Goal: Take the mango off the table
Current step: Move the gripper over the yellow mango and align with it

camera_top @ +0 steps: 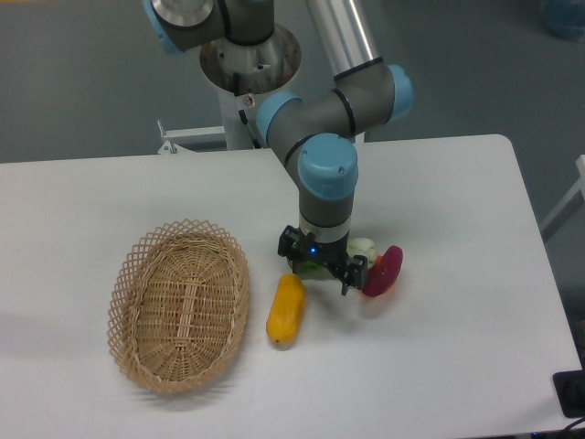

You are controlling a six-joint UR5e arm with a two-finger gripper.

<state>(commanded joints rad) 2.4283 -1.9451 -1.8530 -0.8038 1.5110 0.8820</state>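
White worktop (pixel 110 197) with rounded corners fills most of the view, with grey floor behind it and the arm's round base at the far edge.

At the left lies an oval wicker basket (pixel 179 305), its long axis running roughly front to back. Nothing is inside it; the woven bottom shows through.

Just right of the basket, apart from its rim, lies the mango (pixel 286 309), a smooth yellow-orange oval resting flat on the worktop. Its long axis runs front to back, tilted slightly so the far end leans right and the near end points toward the front-left.

The pincer (pixel 321 271) hangs pointing downward just beyond and to the right of the mango's far end, close to it; whether it touches cannot be told. Its two dark fingers stand spread apart, one near the mango's far tip and the other lower right, and they hold nothing.

Behind the pincer, partly hidden by it, is a green leafy vegetable (pixel 363 249) with a pale stalk. Right of that, touching or nearly touching it, lies a dark red-purple item (pixel 383 272), tilted with its far end to the right.
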